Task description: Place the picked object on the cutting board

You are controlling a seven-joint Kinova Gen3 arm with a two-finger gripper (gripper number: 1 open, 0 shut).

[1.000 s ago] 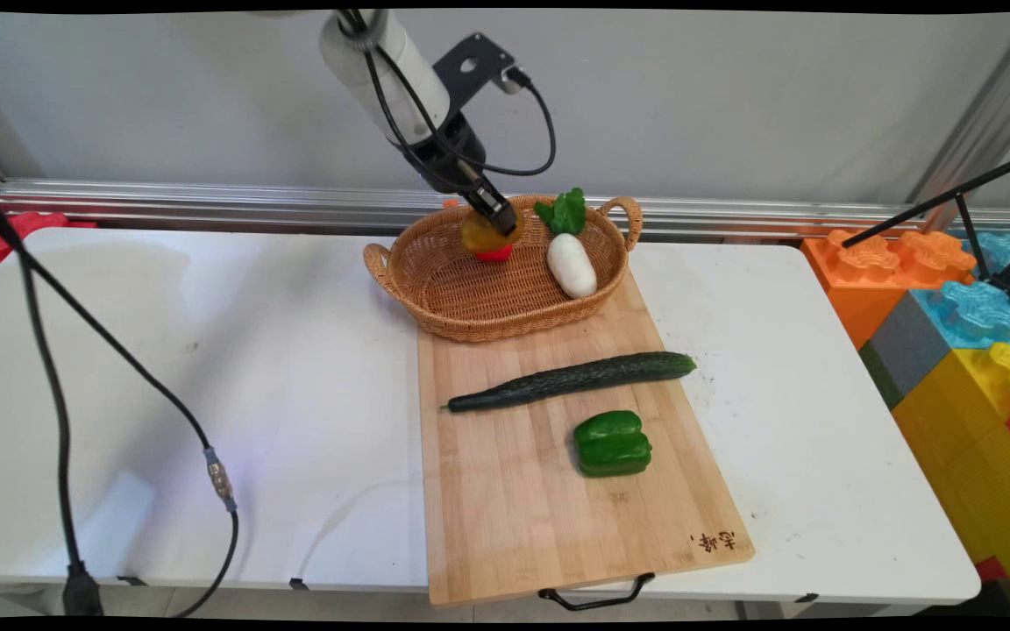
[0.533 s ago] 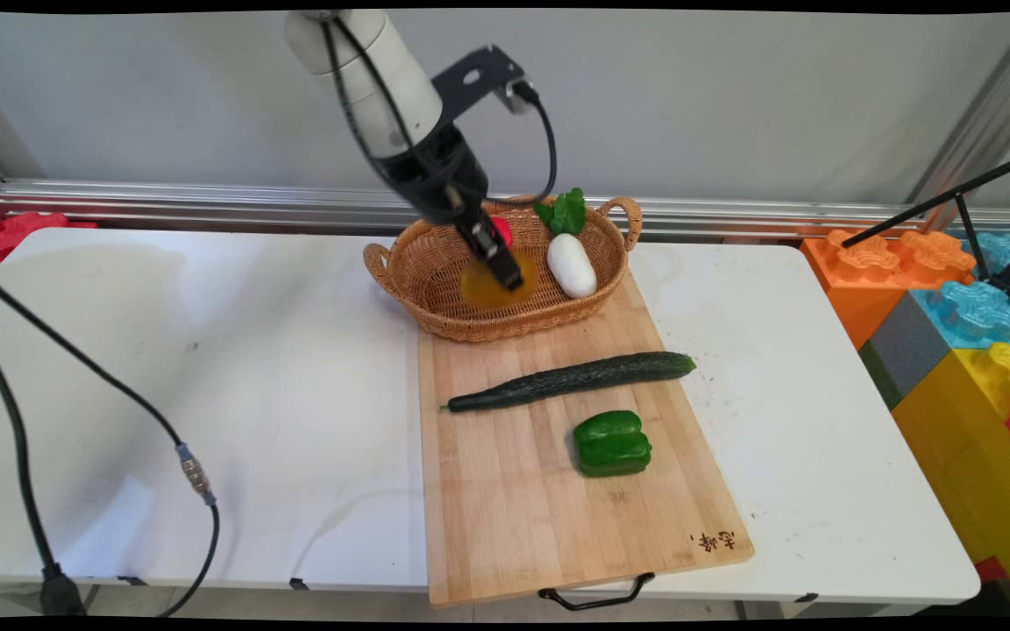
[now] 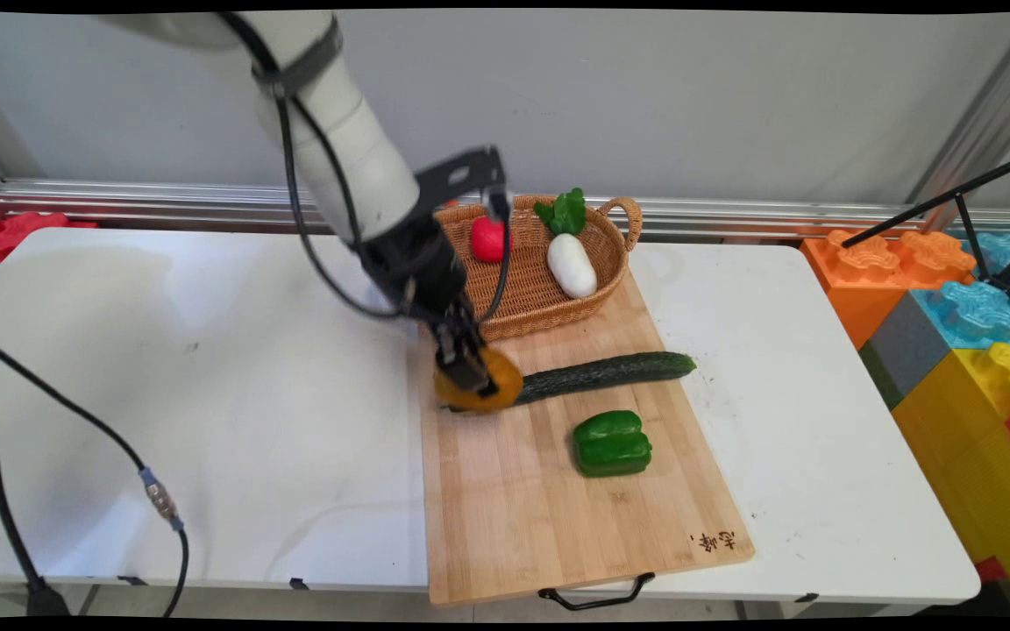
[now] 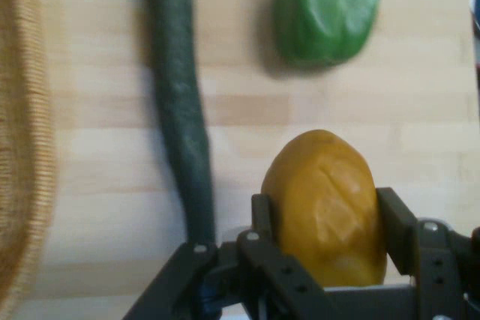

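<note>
My gripper [image 3: 472, 379] [image 4: 324, 219] is shut on a yellow-orange fruit, a mango by its look [image 3: 489, 391] [image 4: 324, 204]. It hangs well above the wooden cutting board [image 3: 558, 491] [image 4: 315, 121], near the board's left edge, in front of the cucumber's thin end. The dark green cucumber [image 3: 606, 372] [image 4: 180, 110] lies across the board. A green bell pepper [image 3: 612, 443] [image 4: 326, 9] sits closer to the front. Behind the arm stands the wicker basket [image 3: 549, 302] [image 4: 22, 148] holding a red fruit [image 3: 488, 238] and a white radish with green leaves [image 3: 570, 261].
Black cables [image 3: 75, 421] hang over the left half of the white table [image 3: 207, 368]. Big coloured building blocks [image 3: 961, 333] stand off the table's right end. A black tripod leg [image 3: 943, 202] crosses the upper right. The board's black handle [image 3: 597, 596] sticks over the front edge.
The gripper has carried the mango out of the basket, forward to the board's left edge by the cucumber's tip. The red fruit in the basket is uncovered.
</note>
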